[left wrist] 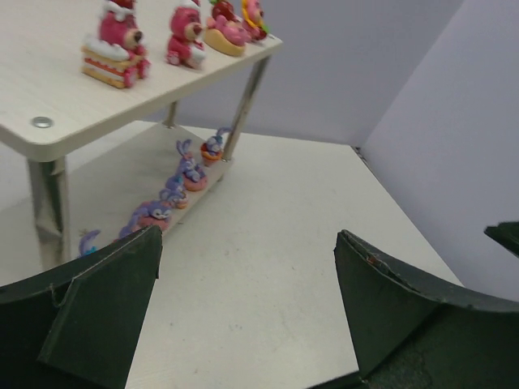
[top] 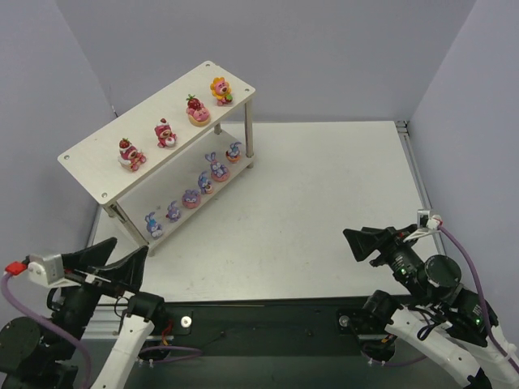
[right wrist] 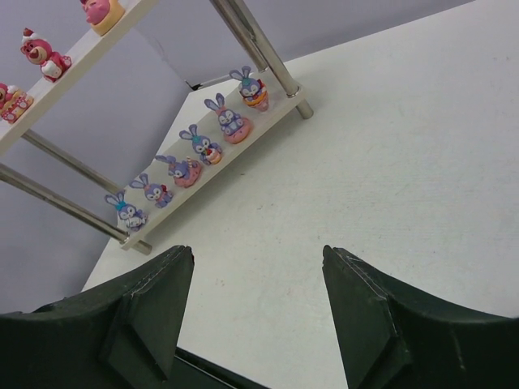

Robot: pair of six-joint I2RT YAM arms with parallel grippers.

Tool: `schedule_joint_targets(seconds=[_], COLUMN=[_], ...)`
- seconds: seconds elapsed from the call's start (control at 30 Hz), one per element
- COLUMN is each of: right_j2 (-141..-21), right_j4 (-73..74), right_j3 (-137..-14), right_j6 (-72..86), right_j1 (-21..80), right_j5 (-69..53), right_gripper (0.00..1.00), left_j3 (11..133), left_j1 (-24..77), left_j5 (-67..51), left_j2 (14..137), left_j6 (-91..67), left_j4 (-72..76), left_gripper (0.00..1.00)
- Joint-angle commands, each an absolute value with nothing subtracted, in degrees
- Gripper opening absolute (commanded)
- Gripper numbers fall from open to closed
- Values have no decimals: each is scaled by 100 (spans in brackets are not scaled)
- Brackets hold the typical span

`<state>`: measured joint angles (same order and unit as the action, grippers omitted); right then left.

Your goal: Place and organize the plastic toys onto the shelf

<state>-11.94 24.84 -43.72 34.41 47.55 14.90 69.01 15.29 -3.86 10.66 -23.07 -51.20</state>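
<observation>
The shelf (top: 89, 158) stands at the far left of the table. Its top board carries three red-pink strawberry bears (top: 165, 134) and the orange-yellow flower figure (top: 221, 91) at the far end. Its lower board carries a row of several purple-blue bunnies (top: 206, 181). My left gripper (top: 122, 253) is open and empty near the front left, in front of the shelf's near end. My right gripper (top: 365, 241) is open and empty at the front right, far from the shelf. The left wrist view shows the bears (left wrist: 113, 40) and bunnies (left wrist: 192, 172) beyond the open gripper (left wrist: 247, 235). The right wrist view shows the bunnies (right wrist: 236, 119) beyond the open gripper (right wrist: 258, 251).
The white table (top: 324, 203) is closed in by grey walls at the back and both sides. A dark strip (top: 268, 312) with the arm bases runs along the near edge. The shelf's thin metal legs (top: 249, 134) stand on the table.
</observation>
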Motion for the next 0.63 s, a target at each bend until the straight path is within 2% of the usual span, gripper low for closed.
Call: schedule_joint_targets(seconds=[0.0, 0.53, 0.6], right_j2=[-1125, -1143, -1116], right_j4=[2443, 2452, 2443], right_j3=[-4553, -4614, -4606], right_j6=[3270, 3208, 3225], right_j1=[4720, 4720, 4720], right_j5=[1441, 1520, 1529], right_gripper=[66, 65, 68], left_j3=[7312, 7497, 7497], left_j1=[1529, 1556, 1556], left_j5=[1054, 1143, 1143], left_j2=[888, 1072, 1081], left_j6=[-2188, -2188, -2188], left_j4=[-5765, -5950, -5959], left_gripper=[97, 97, 97])
